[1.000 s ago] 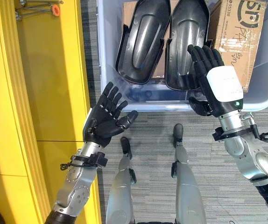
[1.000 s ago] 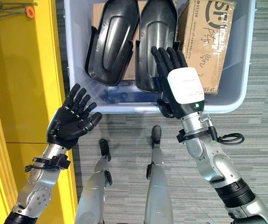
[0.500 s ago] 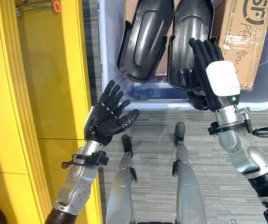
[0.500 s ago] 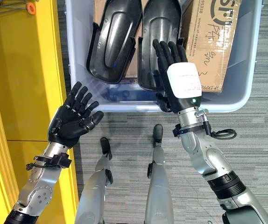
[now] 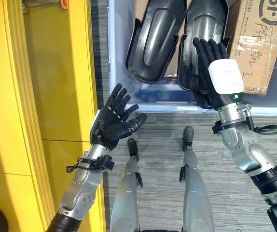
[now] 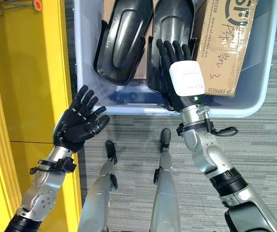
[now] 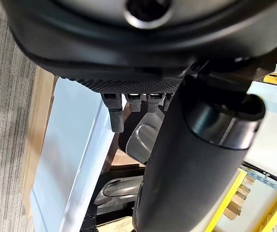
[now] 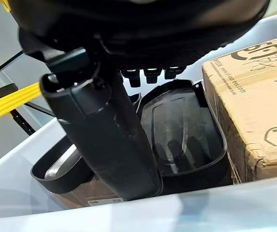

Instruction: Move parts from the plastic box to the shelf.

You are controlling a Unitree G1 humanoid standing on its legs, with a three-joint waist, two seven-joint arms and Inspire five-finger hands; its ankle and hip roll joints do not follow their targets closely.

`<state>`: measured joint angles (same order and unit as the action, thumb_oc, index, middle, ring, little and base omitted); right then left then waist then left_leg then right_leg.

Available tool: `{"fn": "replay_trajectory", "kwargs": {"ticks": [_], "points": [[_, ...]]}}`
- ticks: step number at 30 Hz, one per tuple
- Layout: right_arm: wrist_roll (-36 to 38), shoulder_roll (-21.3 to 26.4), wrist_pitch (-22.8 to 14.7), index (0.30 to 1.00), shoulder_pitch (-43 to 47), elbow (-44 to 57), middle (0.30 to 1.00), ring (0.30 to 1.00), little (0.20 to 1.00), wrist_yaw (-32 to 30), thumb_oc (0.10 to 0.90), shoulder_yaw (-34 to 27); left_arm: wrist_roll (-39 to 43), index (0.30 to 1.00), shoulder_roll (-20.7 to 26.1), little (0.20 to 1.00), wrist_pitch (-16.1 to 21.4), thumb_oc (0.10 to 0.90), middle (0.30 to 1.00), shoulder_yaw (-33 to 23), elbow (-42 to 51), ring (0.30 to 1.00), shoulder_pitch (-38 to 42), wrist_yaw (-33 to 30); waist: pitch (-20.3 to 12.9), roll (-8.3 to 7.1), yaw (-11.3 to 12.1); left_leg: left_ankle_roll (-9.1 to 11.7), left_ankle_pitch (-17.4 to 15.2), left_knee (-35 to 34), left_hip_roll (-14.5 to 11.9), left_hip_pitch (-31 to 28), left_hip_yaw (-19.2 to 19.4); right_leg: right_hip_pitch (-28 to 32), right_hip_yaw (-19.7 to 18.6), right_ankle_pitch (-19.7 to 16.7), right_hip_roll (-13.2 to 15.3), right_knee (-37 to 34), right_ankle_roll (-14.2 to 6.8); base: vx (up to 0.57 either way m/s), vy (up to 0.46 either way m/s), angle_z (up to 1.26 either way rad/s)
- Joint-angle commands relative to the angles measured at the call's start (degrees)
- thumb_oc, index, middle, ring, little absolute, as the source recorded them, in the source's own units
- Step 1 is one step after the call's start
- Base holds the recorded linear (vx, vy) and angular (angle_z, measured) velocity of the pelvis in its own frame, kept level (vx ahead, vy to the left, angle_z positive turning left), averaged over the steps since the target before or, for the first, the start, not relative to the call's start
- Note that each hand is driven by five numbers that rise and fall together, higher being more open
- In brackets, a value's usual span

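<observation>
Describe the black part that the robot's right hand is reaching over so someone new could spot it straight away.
Find the pale plastic box on the grey carpet beside the yellow shelf. Inside it two black scoop-shaped parts lie side by side, left of a cardboard box. The one you want is the right part, next to the cardboard, with the right hand spread open over its near end; the left part lies uncovered.

A cardboard box (image 5: 257,43) stands inside the pale plastic box.
</observation>
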<state>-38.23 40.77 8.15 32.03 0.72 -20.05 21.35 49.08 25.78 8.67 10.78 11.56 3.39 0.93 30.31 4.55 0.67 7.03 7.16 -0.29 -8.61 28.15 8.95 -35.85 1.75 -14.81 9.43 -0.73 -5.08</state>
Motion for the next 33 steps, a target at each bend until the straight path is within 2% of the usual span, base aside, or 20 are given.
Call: {"fn": "replay_trajectory", "kwargs": {"ticks": [1,8,18,21,25,29,33], "points": [[-3.29,0.81,-1.1,1.0,3.37,1.97,1.0,1.0,1.0,-3.33,0.9,1.36,-1.46,1.0,0.02,1.0,1.57,0.9,1.0,0.3,4.4,1.0,-0.74,2.69,-0.52,1.91,-0.66,-2.8,-0.26,3.86,1.24,4.88,-0.11,0.16,5.1,10.91,2.54,8.62,0.87,0.0,0.0,0.0],[-0.16,-0.91,1.27,1.0,3.8,0.73,1.0,1.0,1.0,-4.4,0.9,2.25,-2.02,1.0,-0.53,1.0,1.95,0.9,1.0,0.82,4.22,1.0,-0.64,2.54,-0.52,2.25,-0.5,-2.77,0.01,3.4,1.33,4.82,-0.12,-0.06,4.99,10.9,2.58,8.7,0.92,0.0,0.0,0.0],[2.9,-6.12,6.25,1.0,4.21,-2.72,1.0,1.0,1.0,-5.7,0.9,4.18,-2.04,1.0,-1.96,1.0,2.51,0.9,1.0,2.38,3.37,1.0,-0.2,2.98,-0.52,3.76,-0.45,-2.82,0.18,3.06,1.75,4.42,0.38,-0.67,4.55,10.84,2.83,9.07,1.12,0.0,0.017,0.01],[4.41,-8.19,6.54,1.0,3.83,-4.25,1.0,1.0,1.0,-6.54,0.9,4.77,-2.24,1.0,-2.46,1.0,2.59,0.9,1.0,3.04,3.06,1.0,-0.13,3.42,-0.52,4.2,-0.5,-2.9,0.16,3.2,1.91,4.54,0.48,-1.16,4.27,10.84,2.86,9.4,1.19,0.0,0.0,0.0],[2.81,-9.16,6.42,1.0,3.62,-4.25,1.0,1.0,1.0,-5.49,0.9,5.54,-2.5,1.0,-2.62,1.0,2.94,0.9,1.0,3.53,3.04,1.0,0.1,3.29,-0.52,4.32,-0.53,-2.91,0.13,3.22,1.97,4.62,0.55,-1.44,4.25,10.76,2.84,9.55,1.16,0.0,0.0,0.0],[0.1,-10.13,8.4,1.0,4.77,-4.65,1.0,1.0,1.0,-3.67,0.9,7.92,-2.5,1.0,-2.7,1.0,3.44,0.9,1.0,4.13,2.35,1.0,0.45,3.32,-0.52,4.57,-0.27,-2.86,0.25,3.28,1.99,4.78,0.33,-1.69,4.25,10.76,2.94,9.79,1.16,0.0,0.0,0.0],[-3.88,-10.42,8.89,1.0,5.47,-5.92,1.0,1.0,1.0,-2.53,0.9,9.51,-2.58,1.0,-2.79,1.0,3.35,0.9,1.0,4.11,2.04,1.0,0.63,3.67,-0.52,4.68,-0.04,-2.91,0.26,3.42,1.97,4.82,0.34,-1.73,4.36,10.74,3.07,9.95,1.13,0.0,0.0,0.0]]}}
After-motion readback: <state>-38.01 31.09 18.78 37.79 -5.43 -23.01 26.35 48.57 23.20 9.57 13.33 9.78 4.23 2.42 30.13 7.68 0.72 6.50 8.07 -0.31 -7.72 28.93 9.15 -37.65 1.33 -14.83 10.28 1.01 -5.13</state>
